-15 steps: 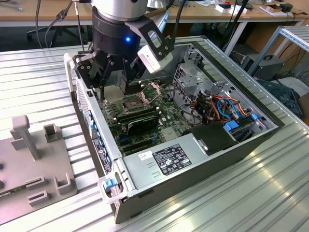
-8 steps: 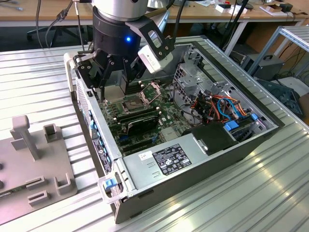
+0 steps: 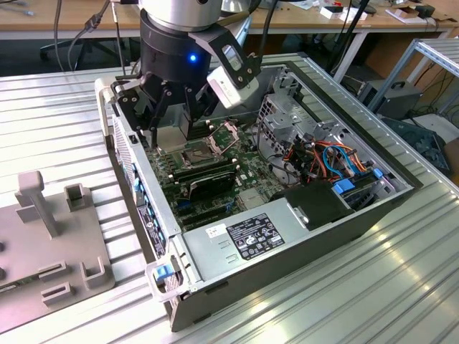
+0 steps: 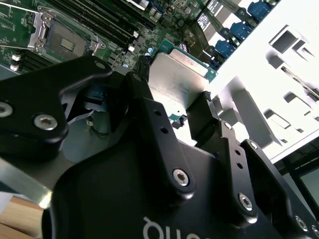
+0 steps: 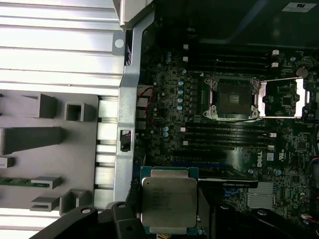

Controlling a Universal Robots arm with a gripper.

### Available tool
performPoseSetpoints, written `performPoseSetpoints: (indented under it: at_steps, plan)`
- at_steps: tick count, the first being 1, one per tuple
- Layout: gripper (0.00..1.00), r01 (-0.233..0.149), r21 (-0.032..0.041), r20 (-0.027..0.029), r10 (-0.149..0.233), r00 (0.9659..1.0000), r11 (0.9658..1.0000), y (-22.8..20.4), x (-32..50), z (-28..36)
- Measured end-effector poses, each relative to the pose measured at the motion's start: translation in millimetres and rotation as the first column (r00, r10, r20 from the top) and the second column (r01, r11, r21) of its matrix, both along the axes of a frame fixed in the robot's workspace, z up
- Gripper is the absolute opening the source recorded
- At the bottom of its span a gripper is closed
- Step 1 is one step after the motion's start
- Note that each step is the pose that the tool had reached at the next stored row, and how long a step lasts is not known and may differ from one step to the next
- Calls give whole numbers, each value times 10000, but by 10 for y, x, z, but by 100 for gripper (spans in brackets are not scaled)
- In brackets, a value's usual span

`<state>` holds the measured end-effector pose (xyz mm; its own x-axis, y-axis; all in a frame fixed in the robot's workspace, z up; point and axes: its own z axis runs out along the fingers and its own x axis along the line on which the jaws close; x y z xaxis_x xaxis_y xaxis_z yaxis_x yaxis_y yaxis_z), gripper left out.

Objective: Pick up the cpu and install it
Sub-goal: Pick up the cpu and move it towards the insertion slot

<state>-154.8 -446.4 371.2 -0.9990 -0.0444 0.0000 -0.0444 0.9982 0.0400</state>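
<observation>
- The gripper [image 4: 172, 93] is clamped on the cpu [image 5: 168, 201]. In the second wrist view, its two black fingers [image 4: 149, 112] press against opposite edges of the chip.
- The cpu is a square chip with a silver metal lid on a green base. It is held flat in the air above the motherboard [image 5: 169, 99] and is not touching it.
- In the first wrist view, a black expansion card [image 5: 227, 177] lies on the board just beside the held cpu.
- Farther along the board is the processor socket [image 5: 233, 98], well apart from the cpu. Its metal retaining frame [image 5: 281, 98] is swung open, so the dark square of contacts is exposed.
- Rows of long black memory slots [image 5: 224, 132] run on both sides of the socket.
- The board sits in an open computer case [image 3: 287, 254] lying on its side. A grey power supply [image 3: 244, 240] is at its near end, and orange and blue cables [image 3: 337, 161] are on the exterior view's right.
- A grey holder block [image 3: 50, 244] with upright posts sits outside the case on the exterior view's left.
- Case and block both rest on a ribbed metal table [image 3: 401, 287].
- Wooden desks [image 3: 72, 18] stand in the background.
</observation>
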Motion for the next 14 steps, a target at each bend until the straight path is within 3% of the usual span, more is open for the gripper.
performPoseSetpoints:
  at_steps: [6, 14]
  plan:
    - [55, 0, 0, 0, 0, 10000, 10000, 0, 72, -1]
    - [55, 1, 0, 0, -1, 10000, 10000, 0, 94, -1]
